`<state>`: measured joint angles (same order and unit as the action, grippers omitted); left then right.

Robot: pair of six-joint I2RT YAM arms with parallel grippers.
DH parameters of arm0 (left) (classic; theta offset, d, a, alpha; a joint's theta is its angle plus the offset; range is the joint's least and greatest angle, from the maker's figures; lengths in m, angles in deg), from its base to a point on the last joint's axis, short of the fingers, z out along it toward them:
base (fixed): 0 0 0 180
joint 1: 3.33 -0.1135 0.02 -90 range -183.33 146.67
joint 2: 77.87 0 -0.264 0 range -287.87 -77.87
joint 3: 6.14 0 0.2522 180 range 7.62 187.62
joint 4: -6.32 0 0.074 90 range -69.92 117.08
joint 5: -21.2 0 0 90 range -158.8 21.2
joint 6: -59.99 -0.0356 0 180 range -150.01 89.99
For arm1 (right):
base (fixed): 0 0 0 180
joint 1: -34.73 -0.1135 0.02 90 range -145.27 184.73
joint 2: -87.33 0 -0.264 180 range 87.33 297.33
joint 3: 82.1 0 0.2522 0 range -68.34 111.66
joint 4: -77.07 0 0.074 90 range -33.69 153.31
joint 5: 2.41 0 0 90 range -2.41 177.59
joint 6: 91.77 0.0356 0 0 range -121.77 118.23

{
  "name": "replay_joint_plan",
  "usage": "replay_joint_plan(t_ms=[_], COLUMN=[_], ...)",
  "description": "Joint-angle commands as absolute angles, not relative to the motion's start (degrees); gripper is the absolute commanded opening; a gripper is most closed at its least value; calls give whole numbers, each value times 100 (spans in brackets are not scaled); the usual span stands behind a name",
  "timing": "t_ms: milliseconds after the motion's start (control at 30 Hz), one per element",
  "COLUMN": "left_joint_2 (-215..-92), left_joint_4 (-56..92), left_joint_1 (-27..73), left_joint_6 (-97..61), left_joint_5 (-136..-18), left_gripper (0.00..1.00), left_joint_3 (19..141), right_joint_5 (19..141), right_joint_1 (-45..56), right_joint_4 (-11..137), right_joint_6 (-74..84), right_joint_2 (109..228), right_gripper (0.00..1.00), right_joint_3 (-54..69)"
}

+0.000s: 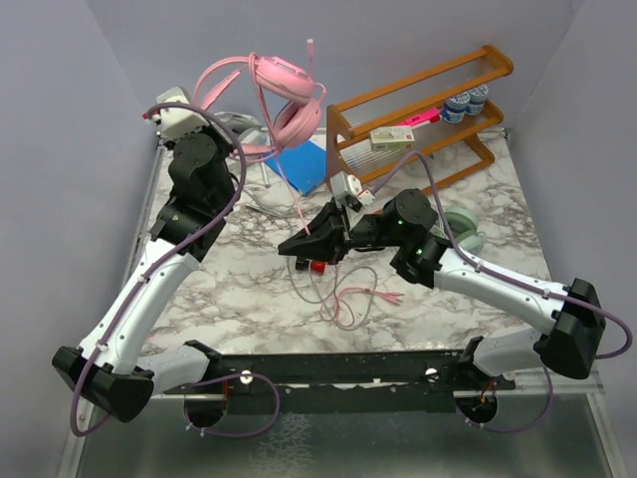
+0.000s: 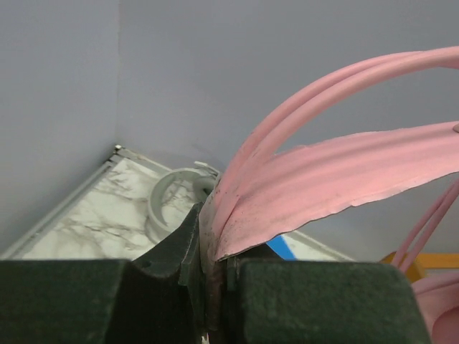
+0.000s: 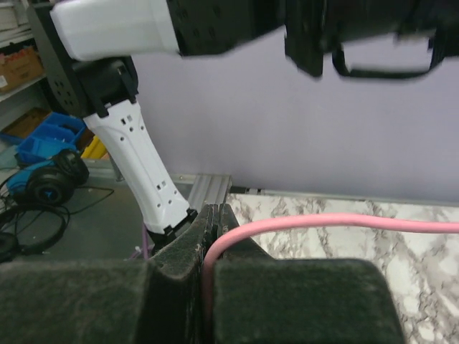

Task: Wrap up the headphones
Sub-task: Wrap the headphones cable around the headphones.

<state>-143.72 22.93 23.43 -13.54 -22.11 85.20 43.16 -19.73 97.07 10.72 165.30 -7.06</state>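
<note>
Marbled bench (image 1: 508, 214): left fingers (image 2: 176, 247) pinch the pink headset (image 1: 284, 95) aloft by its band, and right fingers (image 3: 183, 247) pinch its cable (image 3: 323, 221). Wrapping looks barely begun; the cable trails loose.

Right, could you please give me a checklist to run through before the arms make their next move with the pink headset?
1. Left gripper clamped on the pink headset's headband: ok.
2. Right gripper shut on the pink cable: ok.
3. Headset lifted off the table: ok.
4. Cable wound up: not ok, loose loops lie on the marble.
5. Cable clear of the small red-and-black object: cannot tell.
</note>
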Motion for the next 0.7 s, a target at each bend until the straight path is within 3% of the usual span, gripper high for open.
replay_joint_plan(t_ms=[0, 333, 567, 667], left_joint_2=[-14436, -14100, -14005, -13888], left_joint_4=[1343, 727, 825, 1200], left_joint_1=[2343, 2351, 2356, 2356], left_joint_6=[-2353, -3669, -4025, -4238], left_joint_5=[-1631, -1458, -1738, -2260], left_gripper=[0, 0, 0, 0], left_joint_3=[8351, 7513, 7313, 7319], right_joint_5=[4469, 5128, 5462, 5740], right_joint_1=[-2044, -2037, -2041, -2036], right_joint_4=[9299, 9372, 8695, 7695], right_joint_6=[824, 707, 293, -275], right_joint_2=[16226, 15908, 15931, 16037], right_gripper=[1, 1, 1, 1], right_joint_3=[-392, 67, 557, 1048])
